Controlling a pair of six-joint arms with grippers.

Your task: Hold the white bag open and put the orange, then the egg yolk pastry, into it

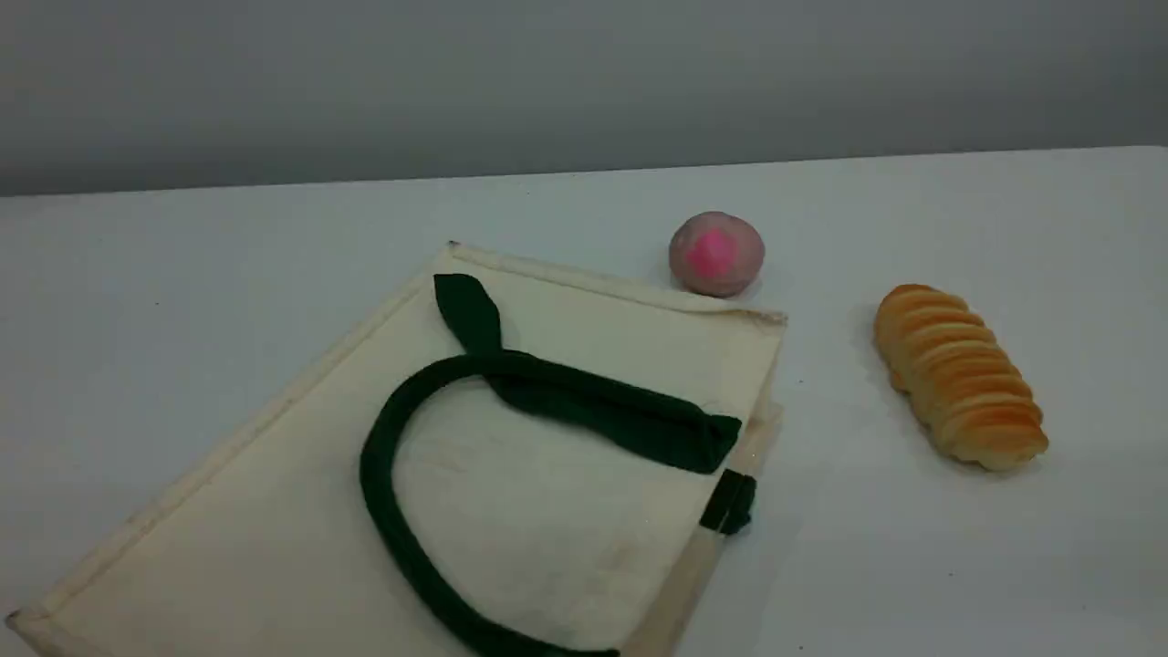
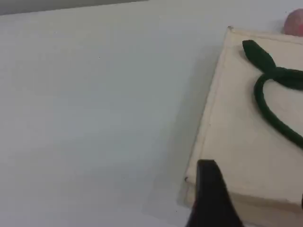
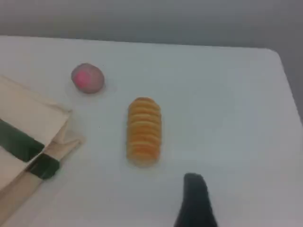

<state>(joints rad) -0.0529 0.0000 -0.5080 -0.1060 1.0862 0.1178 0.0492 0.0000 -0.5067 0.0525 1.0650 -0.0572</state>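
The white bag (image 1: 301, 474) lies flat and closed on the table, its dark green handle (image 1: 566, 397) draped across the top face. A green tab (image 1: 730, 502) sits at the rim on the right. The orange is out of view in every frame. Neither arm appears in the scene view. In the left wrist view my left gripper (image 2: 255, 201) hovers open above the bag's (image 2: 241, 132) near left corner, nothing between its fingers. The right wrist view shows one dark fingertip (image 3: 194, 201) over bare table, right of the bag's mouth (image 3: 28, 123), holding nothing.
A greyish-pink ball with a magenta spot (image 1: 716, 254) rests just behind the bag's far right corner. A long ridged golden bread (image 1: 958, 374) lies to the right of the bag. The table's far edge (image 1: 584, 173) meets a grey wall.
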